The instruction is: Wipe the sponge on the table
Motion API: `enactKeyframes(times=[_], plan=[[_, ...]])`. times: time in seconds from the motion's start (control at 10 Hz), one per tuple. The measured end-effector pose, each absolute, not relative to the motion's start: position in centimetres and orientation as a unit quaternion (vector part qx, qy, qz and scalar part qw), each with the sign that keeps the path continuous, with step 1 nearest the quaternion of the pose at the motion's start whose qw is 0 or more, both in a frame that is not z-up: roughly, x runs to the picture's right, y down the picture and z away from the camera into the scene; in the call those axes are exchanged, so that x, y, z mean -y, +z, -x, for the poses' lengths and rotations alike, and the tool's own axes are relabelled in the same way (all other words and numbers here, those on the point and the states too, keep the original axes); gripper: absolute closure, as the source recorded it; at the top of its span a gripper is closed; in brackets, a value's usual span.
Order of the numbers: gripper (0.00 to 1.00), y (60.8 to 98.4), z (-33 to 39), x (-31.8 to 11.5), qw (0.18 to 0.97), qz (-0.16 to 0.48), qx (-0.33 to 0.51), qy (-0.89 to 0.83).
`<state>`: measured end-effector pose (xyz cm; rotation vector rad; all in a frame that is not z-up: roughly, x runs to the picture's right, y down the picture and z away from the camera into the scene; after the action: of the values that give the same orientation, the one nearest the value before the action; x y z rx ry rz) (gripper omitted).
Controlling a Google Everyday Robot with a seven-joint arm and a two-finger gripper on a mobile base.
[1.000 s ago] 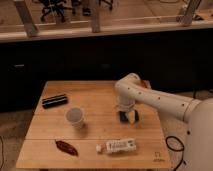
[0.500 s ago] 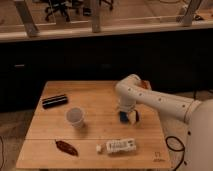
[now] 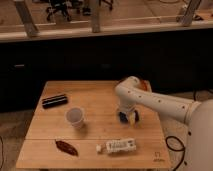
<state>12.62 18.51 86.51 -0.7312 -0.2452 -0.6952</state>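
Note:
The table [image 3: 95,105] is a square top of pale wooden planks in the middle of the camera view. The sponge [image 3: 123,116] shows as a small dark-blue block on the table's right half, partly covered by my gripper. The gripper [image 3: 127,117] points straight down onto the sponge at the end of the white arm, which reaches in from the lower right. A yellowish bit shows at the gripper's right side.
A flat black bar [image 3: 54,100] lies at the table's left. A white cup [image 3: 75,116] stands left of centre. A reddish-brown object [image 3: 66,147] and a white labelled tube [image 3: 118,146] lie near the front edge. Dark cabinets stand behind.
The gripper has shifted slightly; everything else stays in place.

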Motion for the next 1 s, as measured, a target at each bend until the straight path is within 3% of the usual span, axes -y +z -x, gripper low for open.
enactKeyframes(times=[0.2, 0.4, 0.9, 1.0], plan=[[0.25, 86.5, -12.8, -18.9, 0.867, 0.35, 0.116, -0.335], [0.4, 86.3, -12.2, -19.3, 0.865, 0.35, 0.119, -0.339], [0.9, 85.7, -11.8, -20.2, 0.861, 0.349, 0.12, -0.349], [0.95, 85.7, -10.7, -20.2, 0.858, 0.35, 0.122, -0.356]])
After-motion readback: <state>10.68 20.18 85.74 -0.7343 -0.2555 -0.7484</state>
